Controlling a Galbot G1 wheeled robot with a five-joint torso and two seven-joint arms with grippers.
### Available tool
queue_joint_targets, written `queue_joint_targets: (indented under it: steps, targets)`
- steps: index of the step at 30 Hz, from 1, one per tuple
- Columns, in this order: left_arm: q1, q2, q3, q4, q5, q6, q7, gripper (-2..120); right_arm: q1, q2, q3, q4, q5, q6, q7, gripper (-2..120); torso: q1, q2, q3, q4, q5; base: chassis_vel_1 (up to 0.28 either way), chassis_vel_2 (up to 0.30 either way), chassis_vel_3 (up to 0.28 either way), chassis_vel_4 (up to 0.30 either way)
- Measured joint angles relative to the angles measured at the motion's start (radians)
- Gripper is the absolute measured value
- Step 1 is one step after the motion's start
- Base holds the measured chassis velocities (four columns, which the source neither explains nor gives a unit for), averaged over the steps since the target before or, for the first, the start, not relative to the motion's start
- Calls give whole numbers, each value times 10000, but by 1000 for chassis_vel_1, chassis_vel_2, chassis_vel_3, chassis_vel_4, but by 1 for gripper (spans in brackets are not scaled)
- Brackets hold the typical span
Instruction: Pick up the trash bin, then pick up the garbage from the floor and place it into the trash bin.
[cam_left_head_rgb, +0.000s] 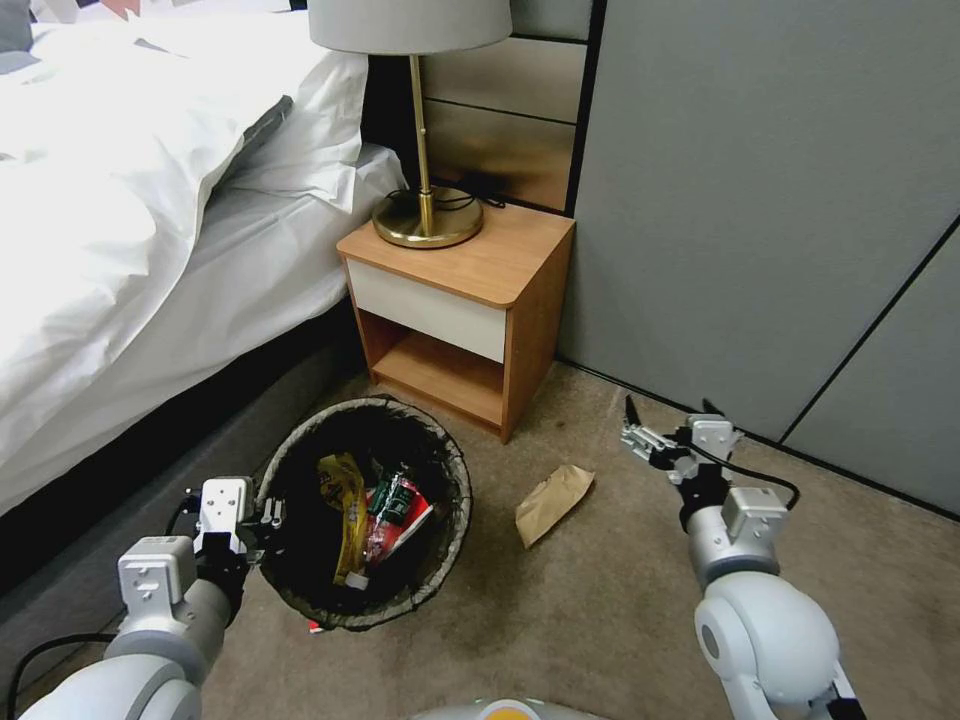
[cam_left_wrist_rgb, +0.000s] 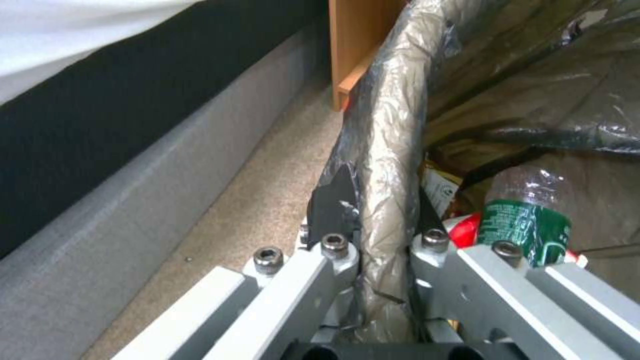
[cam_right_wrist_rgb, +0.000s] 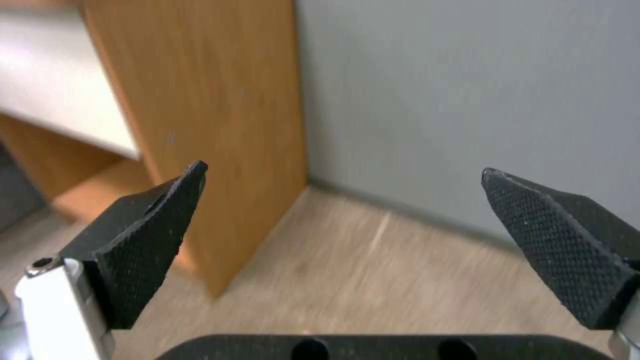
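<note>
The trash bin (cam_left_head_rgb: 452, 462), lined with a dark bag, is beside the bed, in front of the nightstand. Inside it lie garbage pieces: a yellow wrapper (cam_left_head_rgb: 346, 500), a red-and-white carton (cam_left_head_rgb: 405, 525) and a green bottle (cam_left_head_rgb: 393, 496). My left gripper (cam_left_head_rgb: 270, 514) is shut on the bin's near-left rim. In the left wrist view its fingers (cam_left_wrist_rgb: 333, 200) pinch the bag-covered rim (cam_left_wrist_rgb: 393, 125), with the green bottle (cam_left_wrist_rgb: 527, 225) just inside. A brown paper scrap (cam_left_head_rgb: 553, 502) lies on the carpet right of the bin. My right gripper (cam_left_head_rgb: 665, 418) hovers open beyond the scrap; its own view shows the gripper (cam_right_wrist_rgb: 343, 200) holding nothing.
A wooden nightstand (cam_left_head_rgb: 470, 300) with a brass lamp (cam_left_head_rgb: 425, 215) stands just behind the bin, and its side panel (cam_right_wrist_rgb: 220, 125) is close ahead of the right gripper. The bed (cam_left_head_rgb: 130, 230) borders the left side. A grey wall panel (cam_left_head_rgb: 760, 200) closes the right.
</note>
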Motion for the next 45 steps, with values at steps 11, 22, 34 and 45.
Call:
queue_joint_targets:
  steps: [11,22,34,45]
  targets:
    - [0,0,0,0,0,0,0,1,977,-269,-896,-1503,2172,-1225,799,100,1,0,0,-1,0,0,0,0,0]
    - [0,0,1,0,0,0,0,1,2101,-242,-1861,-3299,3338,-1658,1962,100,1,0,0,-1,-1,0,0,0,0]
    - [0,0,0,0,0,0,-1,1,3142,-63,-2507,-5008,3453,-1635,2595,100,1,0,-1,0,-1,0,0,0,0]
    - [0,0,0,0,0,0,-2,1,3686,170,-2699,-6476,3445,-1333,2753,100,1,0,0,0,0,0,0,0,0]
